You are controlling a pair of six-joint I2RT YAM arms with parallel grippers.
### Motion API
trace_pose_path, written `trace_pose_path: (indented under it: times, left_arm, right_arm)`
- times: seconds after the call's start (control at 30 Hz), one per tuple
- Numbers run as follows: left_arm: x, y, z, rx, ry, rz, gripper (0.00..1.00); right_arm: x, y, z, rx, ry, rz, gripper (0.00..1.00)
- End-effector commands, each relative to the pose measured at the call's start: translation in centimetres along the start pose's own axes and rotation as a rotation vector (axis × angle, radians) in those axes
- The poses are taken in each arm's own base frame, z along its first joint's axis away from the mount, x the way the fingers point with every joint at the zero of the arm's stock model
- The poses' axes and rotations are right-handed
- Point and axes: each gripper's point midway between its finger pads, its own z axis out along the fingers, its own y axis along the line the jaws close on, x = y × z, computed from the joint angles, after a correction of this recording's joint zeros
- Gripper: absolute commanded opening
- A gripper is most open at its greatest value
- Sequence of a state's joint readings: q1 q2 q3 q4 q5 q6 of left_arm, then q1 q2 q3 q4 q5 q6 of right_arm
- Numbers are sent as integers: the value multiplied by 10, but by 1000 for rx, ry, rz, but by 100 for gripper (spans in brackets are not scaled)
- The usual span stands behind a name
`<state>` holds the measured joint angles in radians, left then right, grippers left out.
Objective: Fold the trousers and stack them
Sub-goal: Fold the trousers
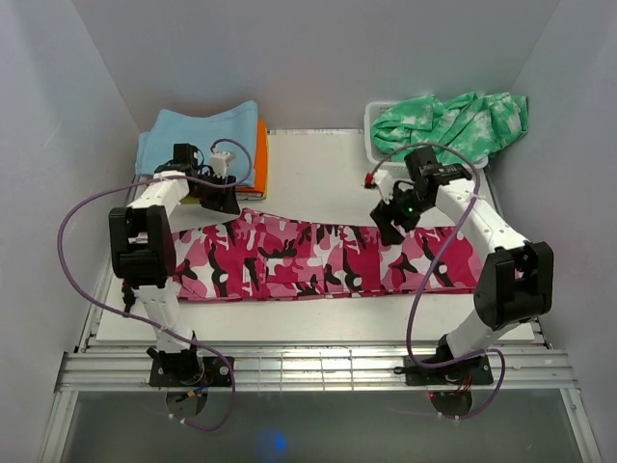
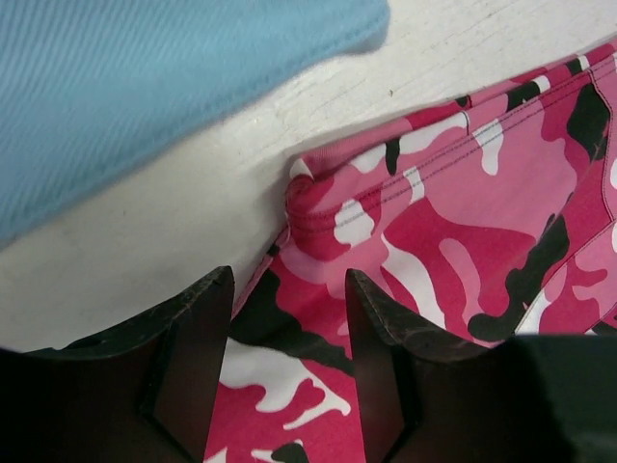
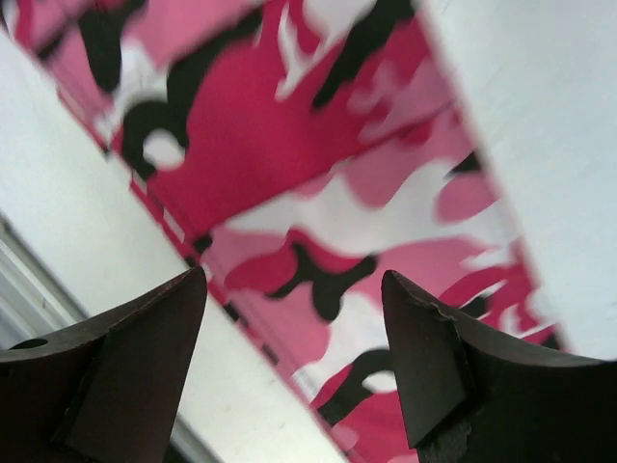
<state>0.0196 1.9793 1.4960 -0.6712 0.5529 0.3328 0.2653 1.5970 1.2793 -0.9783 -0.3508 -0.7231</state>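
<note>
trousers [image 1: 318,258] flat on table [image 1: 318,174]; left pincer [image 2: 289,282] spread; right pincer [image 3: 294,280] spread

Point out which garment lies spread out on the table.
The pink camouflage trousers, laid out full length. The blue and orange clothes sit folded back left; the green tie-dye one is bunched in a bin back right.

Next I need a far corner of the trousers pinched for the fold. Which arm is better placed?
Left, probably. The left gripper is open, with a corner of the trousers just ahead of its fingertips. The right gripper is open too, but sits over the far edge, inboard of the right end.
</note>
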Motion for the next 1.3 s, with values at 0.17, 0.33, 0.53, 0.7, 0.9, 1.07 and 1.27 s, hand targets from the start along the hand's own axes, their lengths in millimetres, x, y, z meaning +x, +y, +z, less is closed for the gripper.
trace_pose_path:
  times: [0.17,0.33,0.53,0.7,0.9,1.07,1.27]
  left_arm:
    - [3,-17,-62,-30,-143,45,59]
    - [16,-19,-68,-30,-166,-28,60]
    - [31,-21,-63,-6,-147,-104,60]
    - [40,-18,-56,-5,-118,-144,60]
    - [62,-12,-47,-26,-63,-194,60]
    - [78,-5,-42,-13,-39,-343,59]
    - [94,4,-33,-24,11,-424,58]
  right_arm:
    - [-206,1,22,-19,-429,-103,78]
    - [-313,18,70,-60,-551,-76,79]
    - [-367,44,113,-91,-729,-54,79]
    - [-369,67,154,-110,-720,-64,78]
    - [-373,55,183,-23,-742,-11,77]
    - [-373,50,204,-28,-744,12,73]
    - [-359,58,231,-71,-695,4,64]
